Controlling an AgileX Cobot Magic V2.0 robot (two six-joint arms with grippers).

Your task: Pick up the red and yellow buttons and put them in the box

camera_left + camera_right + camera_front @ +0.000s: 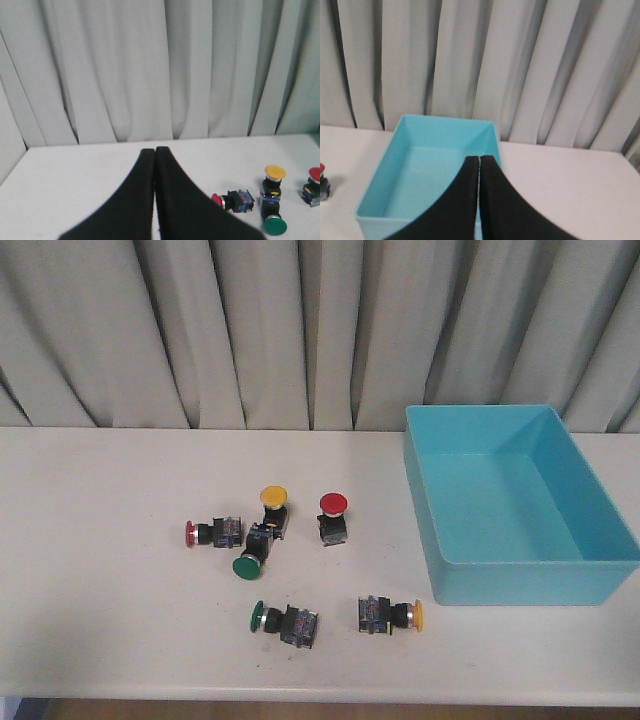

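Two red buttons lie on the white table: one on its side at the left (192, 534) (217, 200), one standing upright (333, 504) (315, 173). One yellow button stands upright (273, 496) (275, 172); another lies on its side near the front (417, 615). The turquoise box (480, 581) (375, 220) stands empty at the right. Neither arm shows in the front view. My left gripper (155, 150) is shut and holds nothing, well away from the buttons. Shut and empty as well, my right gripper (479, 158) is held up in front of the box.
Two green-capped switches (247, 566) (258, 617) lie among the buttons; one of them (275, 226) shows in the left wrist view. A grey curtain (300, 330) hangs behind the table. The table's front edge (300, 702) runs close below the nearest switches.
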